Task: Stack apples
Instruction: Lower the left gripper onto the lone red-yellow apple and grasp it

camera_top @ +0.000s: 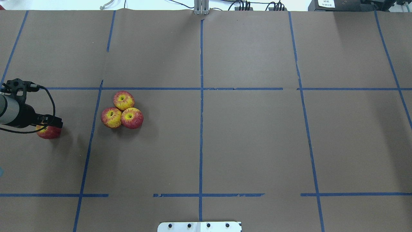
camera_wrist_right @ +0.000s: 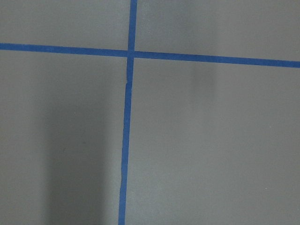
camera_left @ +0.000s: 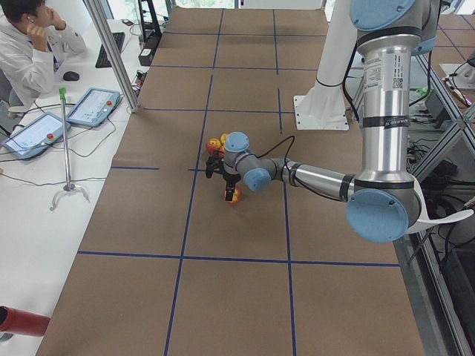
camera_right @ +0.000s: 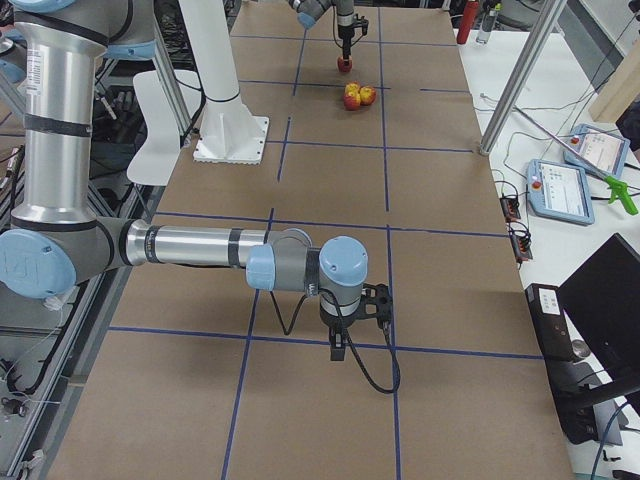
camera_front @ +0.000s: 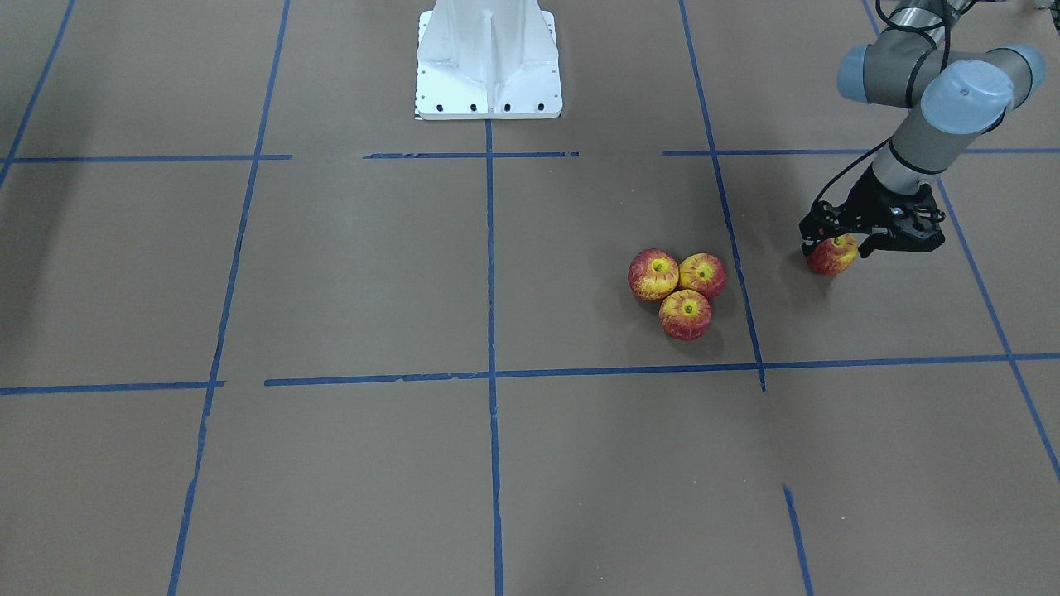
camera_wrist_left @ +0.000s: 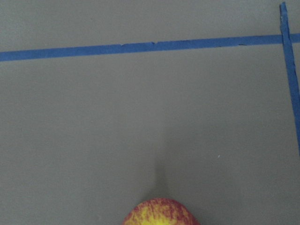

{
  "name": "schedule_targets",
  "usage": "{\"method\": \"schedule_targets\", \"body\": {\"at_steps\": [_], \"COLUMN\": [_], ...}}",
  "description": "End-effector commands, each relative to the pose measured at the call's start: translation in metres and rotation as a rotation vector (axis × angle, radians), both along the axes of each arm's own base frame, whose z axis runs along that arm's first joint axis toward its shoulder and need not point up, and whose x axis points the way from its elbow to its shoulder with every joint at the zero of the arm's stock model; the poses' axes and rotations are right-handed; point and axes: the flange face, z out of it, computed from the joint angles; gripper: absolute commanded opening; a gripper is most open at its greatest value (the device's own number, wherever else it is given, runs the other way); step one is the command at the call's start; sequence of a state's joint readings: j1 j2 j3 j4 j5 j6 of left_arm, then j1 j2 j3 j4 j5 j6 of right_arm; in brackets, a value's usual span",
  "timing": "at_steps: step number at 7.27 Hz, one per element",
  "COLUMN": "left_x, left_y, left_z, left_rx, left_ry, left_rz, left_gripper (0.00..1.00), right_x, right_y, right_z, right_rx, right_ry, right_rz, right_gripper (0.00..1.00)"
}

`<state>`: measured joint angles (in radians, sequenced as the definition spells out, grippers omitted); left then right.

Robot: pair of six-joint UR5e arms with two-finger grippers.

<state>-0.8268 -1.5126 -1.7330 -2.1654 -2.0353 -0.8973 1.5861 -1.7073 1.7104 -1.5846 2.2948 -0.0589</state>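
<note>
Overhead exterior gives the layout at a glance: the left end effector (camera_top: 48, 128) sits low at the view's left edge, right on top of the lone apple (camera_top: 49, 132), and the trio of apples (camera_top: 122, 112) is bunched together on the brown surface (camera_top: 244, 141), all three touching, stem dimples up. From the front-facing view the two fingers hug either side of the lone apple, but they are open, not gripping it. The apple is resting on the surface. Here is the relation that matters: the trio lies to the robot's right of that end effector and a little farther out from the base, on the other side of one blue tape line (camera_top: 92, 129). The apples are round, so no long axis governs the approach. What counts, to my eye, is the hollow where the three meet, because that is where a fourth apple could seat. The left arm is plainly the nearer one. The right end effector (camera_right: 338, 350) hangs over bare paper well away at the other end, and I cannot tell from that side view whether it is open or closed. Its wrist camera shows only tape lines. Judging by this, the base layer is done and the top apple is next.
</note>
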Motion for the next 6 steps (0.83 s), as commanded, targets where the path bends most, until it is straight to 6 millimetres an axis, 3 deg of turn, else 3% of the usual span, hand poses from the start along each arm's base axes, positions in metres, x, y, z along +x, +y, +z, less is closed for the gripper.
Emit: {"method": "schedule_targets", "body": {"at_steps": [1,2,3,4,5,6], "left_x": [0.002,0.004,0.004,0.006,0.006,0.000], "left_y": [0.001,0.001,0.001,0.000,0.000,0.002], "left_z": [0.010,0.007,0.007,0.004,-0.009,-0.045], "left_rx": [0.006,0.007,0.005,0.007,0.020,0.060], "left_ry": [-0.031,-0.027,-0.026,-0.021,-0.002,0.038], "left_rz": [-0.014,-0.014,-0.016,-0.013,-0.010,-0.016], "left_gripper": [1.00,0.95,0.57,0.07,0.00,0.00], "right_x": [0.000,0.000,0.000,0.000,0.000,0.000], "right_y": [0.000,0.000,0.000,0.000,0.000,0.000], "right_z": [0.000,0.000,0.000,0.000,0.000,0.000], "right_rx": [0.000,0.000,0.000,0.000,0.000,0.000], "right_ry": [0.000,0.000,0.000,-0.002,0.000,0.000], "right_rz": [0.000,0.000,0.000,0.000,0.000,0.000], "right_gripper": [1.00,1.00,1.00,1.00,1.00,1.00]}}
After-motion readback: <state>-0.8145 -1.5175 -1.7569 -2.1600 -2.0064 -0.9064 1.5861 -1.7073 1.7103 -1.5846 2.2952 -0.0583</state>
